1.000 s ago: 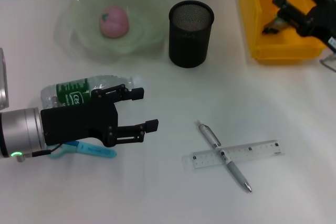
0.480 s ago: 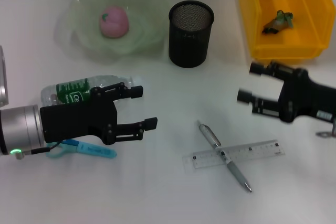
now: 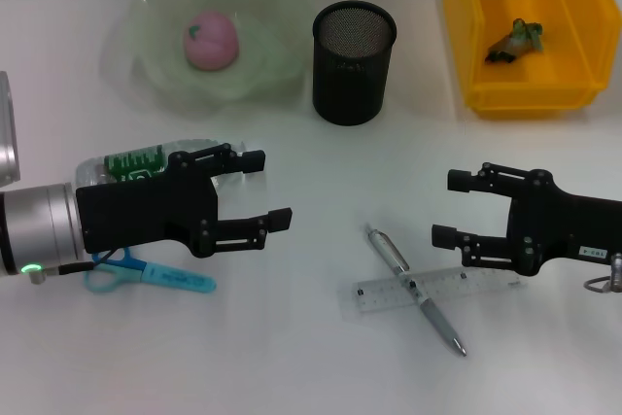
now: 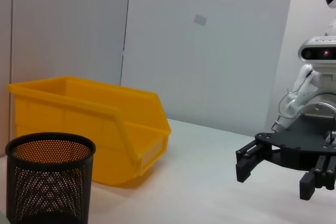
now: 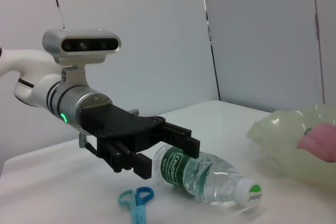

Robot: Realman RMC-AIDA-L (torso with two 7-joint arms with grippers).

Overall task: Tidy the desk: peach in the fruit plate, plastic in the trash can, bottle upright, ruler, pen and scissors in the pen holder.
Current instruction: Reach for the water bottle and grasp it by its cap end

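Note:
A pink peach [image 3: 212,41] lies in the pale green fruit plate [image 3: 155,75]. A scrap of plastic [image 3: 515,39] rests inside the yellow bin [image 3: 573,94]. The clear bottle [image 3: 136,164] lies on its side at the left, partly covered by my open left gripper [image 3: 269,187], which holds nothing. Blue scissors [image 3: 146,274] lie just in front of that arm. A silver pen [image 3: 416,289] lies crossed over a clear ruler [image 3: 457,284]. My right gripper [image 3: 449,208] hangs open just right of them. The right wrist view shows the bottle [image 5: 205,174], the scissors [image 5: 137,200] and the left gripper [image 5: 165,157].
The black mesh pen holder [image 3: 354,60] stands empty between plate and bin, seen also in the left wrist view as pen holder [image 4: 50,177] beside the yellow bin [image 4: 89,124]. White tabletop surrounds everything.
My right arm has come from over the yellow bin down to the table by the ruler and pen. The plastic now lies in the bin. The left gripper has barely shifted.

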